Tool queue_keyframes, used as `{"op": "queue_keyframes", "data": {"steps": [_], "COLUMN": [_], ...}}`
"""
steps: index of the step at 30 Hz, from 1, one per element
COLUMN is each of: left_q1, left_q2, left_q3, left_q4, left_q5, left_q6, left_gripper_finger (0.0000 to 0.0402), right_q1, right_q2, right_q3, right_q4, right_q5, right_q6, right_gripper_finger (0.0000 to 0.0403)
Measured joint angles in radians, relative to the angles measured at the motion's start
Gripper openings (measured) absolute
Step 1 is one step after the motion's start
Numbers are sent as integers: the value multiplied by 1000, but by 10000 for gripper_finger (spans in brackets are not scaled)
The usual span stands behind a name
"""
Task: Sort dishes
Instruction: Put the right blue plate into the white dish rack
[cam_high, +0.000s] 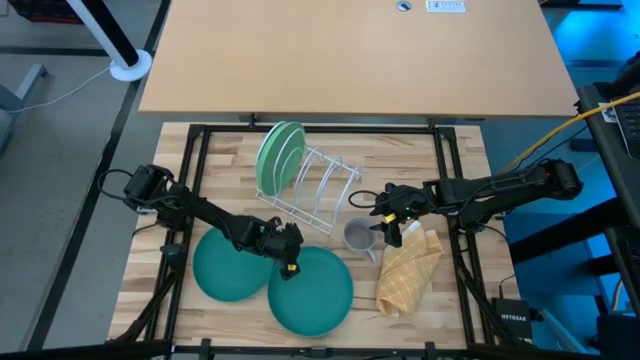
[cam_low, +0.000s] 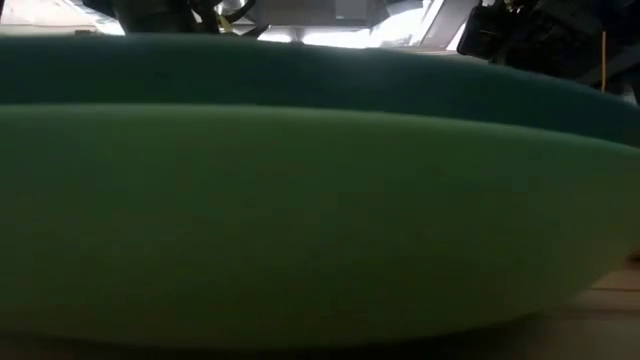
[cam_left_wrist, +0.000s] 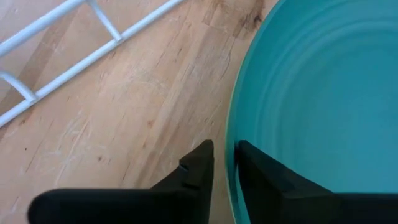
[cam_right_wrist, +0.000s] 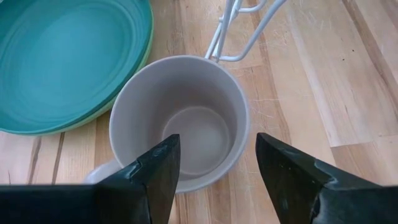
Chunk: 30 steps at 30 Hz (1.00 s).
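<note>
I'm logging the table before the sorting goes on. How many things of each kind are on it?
Light green plates, standing in the rack: 2
Teal plates, flat on the table: 2
Light green plate, under the right teal plate: 1
White wire rack: 1
Grey cup: 1
Tan cloth: 1
Total: 8

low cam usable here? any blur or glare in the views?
Low view: almost wholly blocked by a soft, out-of-focus plate rim, with bright glare along the top. High view: evenly lit, blue light at the right edge. Left wrist view: sharp on the teal plate. Right wrist view: sharp on the cup.
</note>
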Motion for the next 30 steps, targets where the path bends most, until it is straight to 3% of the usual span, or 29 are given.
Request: {"op": "queue_keyframes", "data": {"steps": [10, 30], "left_q1": [0, 0], "left_q2": [0, -31], "left_q3": [0, 0], "left_q4": [0, -7], "left_q5": [0, 0], "left_q6": [4, -14], "left_gripper_finger": [110, 86], "right_q1": [0, 0], "right_q2": [0, 0], "right_q3": [0, 0], "right_q4": [0, 2], "right_q5": [0, 1], "right_q6": [0, 0], "right_gripper_finger": [215, 215]}}
